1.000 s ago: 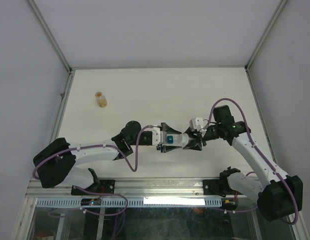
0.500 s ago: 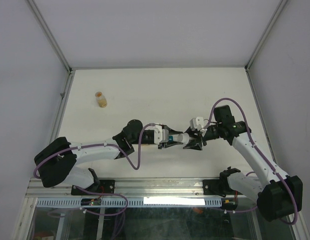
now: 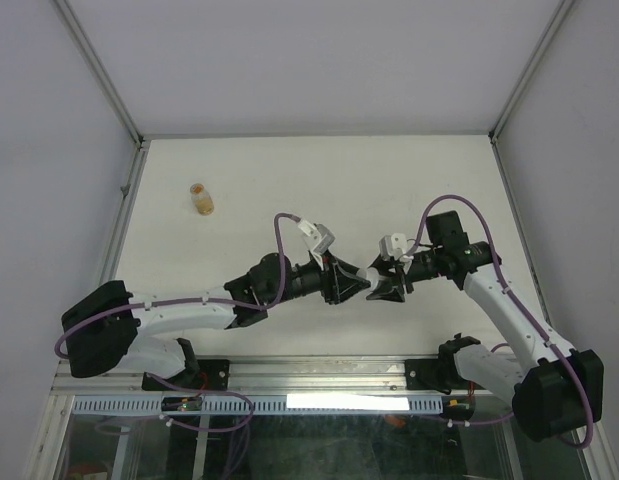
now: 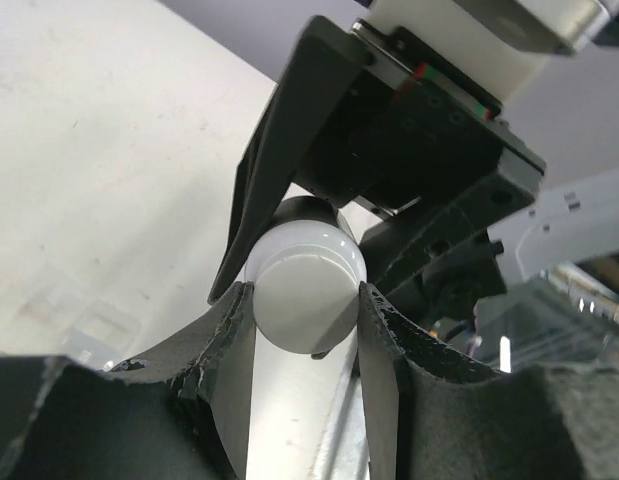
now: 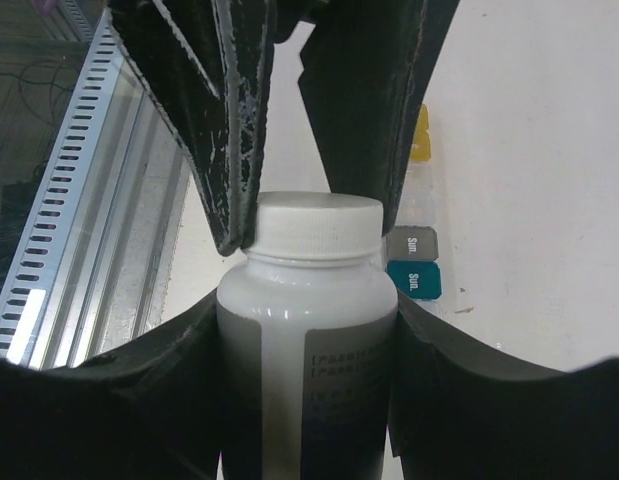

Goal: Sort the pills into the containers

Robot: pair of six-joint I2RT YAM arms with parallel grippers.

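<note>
A white pill bottle (image 5: 307,330) with a printed label lies level above the table, and my right gripper (image 5: 307,345) is shut on its body. My left gripper (image 4: 305,300) is shut on the bottle's white screw cap (image 4: 307,285), one finger on each side. In the top view the two grippers, left (image 3: 359,281) and right (image 3: 379,282), meet nose to nose at the table's middle front. Beneath them lies the strip of containers (image 5: 415,245): a yellow lid, a grey one and a teal one marked "Sun." show. The pills are out of view.
A small bottle with orange contents (image 3: 201,199) stands far off at the back left. A metal rail (image 5: 79,210) runs along the table's near edge, close below the grippers. Clear compartments of the strip (image 4: 89,325) show at the left of the left wrist view.
My left gripper has closed on the cap and its wrist has rolled, so its camera mount now points to the back. The right gripper and bottle have stayed put.
</note>
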